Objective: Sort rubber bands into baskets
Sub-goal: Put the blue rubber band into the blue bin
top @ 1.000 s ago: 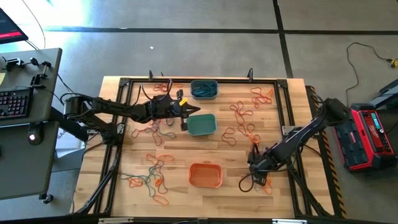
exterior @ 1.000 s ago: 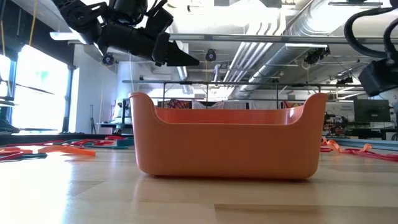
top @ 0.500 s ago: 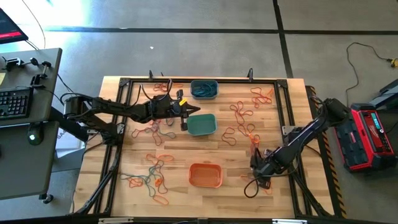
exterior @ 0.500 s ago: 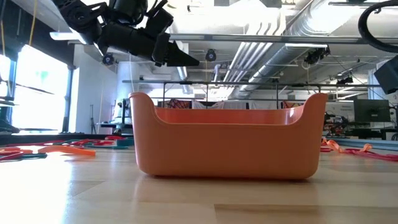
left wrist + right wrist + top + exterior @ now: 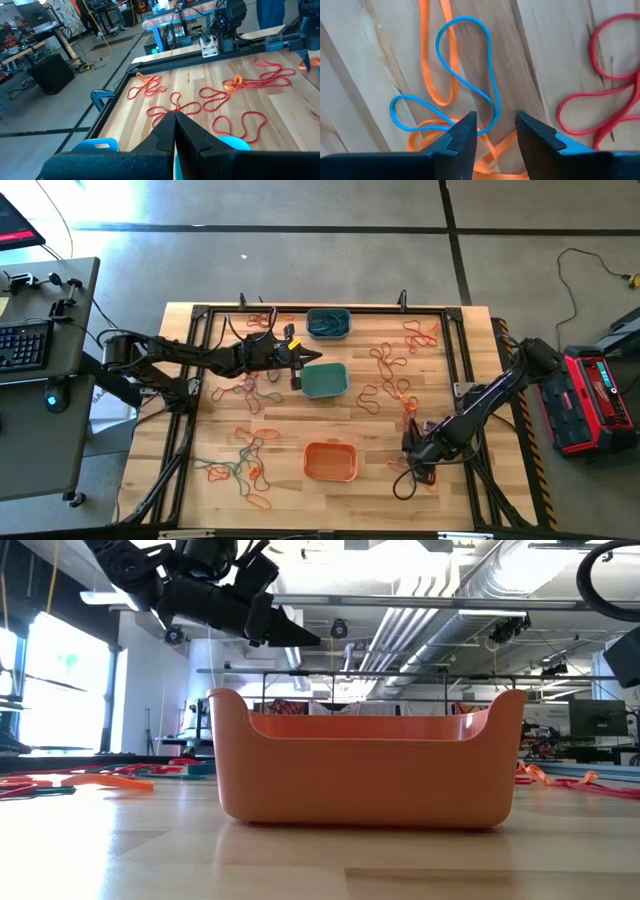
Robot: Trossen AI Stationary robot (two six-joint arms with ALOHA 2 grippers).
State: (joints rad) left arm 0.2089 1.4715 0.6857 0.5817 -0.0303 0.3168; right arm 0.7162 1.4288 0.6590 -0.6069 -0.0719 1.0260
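Note:
Three baskets stand on the wooden table: a grey-blue one [image 5: 328, 322] at the far side, a teal-green one [image 5: 324, 380] in the middle and an orange one [image 5: 331, 461] near the front. Rubber bands lie scattered flat on the wood. My left gripper [image 5: 312, 361] hovers shut over the gap between the teal-green and grey-blue baskets, with nothing seen between its fingers [image 5: 175, 116]. My right gripper [image 5: 412, 448] points down, open, right of the orange basket. Its fingers [image 5: 495, 120] stand on either side of a strand of a blue band [image 5: 470, 75], which lies across an orange band [image 5: 437, 65].
Red bands [image 5: 385, 365] lie right of the teal-green basket, and a mixed tangle [image 5: 245, 465] sits at the near left. More orange bands [image 5: 262, 320] lie at the far left. A red band [image 5: 600, 100] is close to my right fingers. A black frame [image 5: 195, 310] rims the table.
My right arm has swung slightly toward the table's near right, and its gripper has rolled a little, staying open; over the last half second it has moved only slightly.

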